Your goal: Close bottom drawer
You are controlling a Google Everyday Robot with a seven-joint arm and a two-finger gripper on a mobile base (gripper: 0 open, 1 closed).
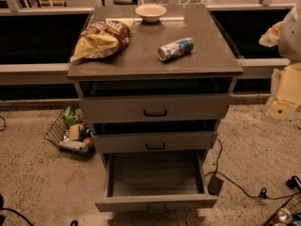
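The bottom drawer (156, 203) is the lowest of three grey-brown drawers and is pulled far out toward me. Its wide shallow tray (155, 173) is empty, and a small dark handle (156, 207) sits at the centre of its front. The middle drawer (155, 141) and the top drawer (154, 108) stand a little way out, with dark gaps above them. My gripper (281, 108) is at the right edge of the view on a pale arm, well to the right of the cabinet and higher than the cabinet top, touching nothing.
On the cabinet top (207, 60) lie a chip bag (101, 40), a pale bowl (151, 12) and a can on its side (175, 48). A wire basket (70, 133) of items sits on the floor at left. A cable and black adapter (215, 185) lie at right.
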